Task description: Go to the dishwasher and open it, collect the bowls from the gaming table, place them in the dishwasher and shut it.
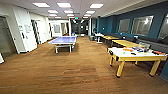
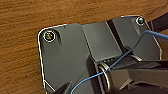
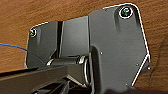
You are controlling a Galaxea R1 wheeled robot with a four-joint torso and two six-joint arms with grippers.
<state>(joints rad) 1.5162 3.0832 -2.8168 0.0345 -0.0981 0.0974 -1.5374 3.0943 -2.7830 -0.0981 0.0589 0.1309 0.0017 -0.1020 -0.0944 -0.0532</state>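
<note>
Brown wood-patterned carpet (image 1: 62, 75) lies nearest, open before me. At right stands the gaming table (image 1: 125, 55), white-topped with yellow-wood sides and legs, small coloured items on it that I cannot identify as bowls. A blue ping-pong table (image 1: 63, 40) sits farther off. Either end effector's opening I cannot tell. Risk, in my judgement: clipping the table's corner leg when turning in.

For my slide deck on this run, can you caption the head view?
Open office lounge: white-topped gaming table with yellow legs at right, blue ping-pong table ahead, brown carpet between.
</note>
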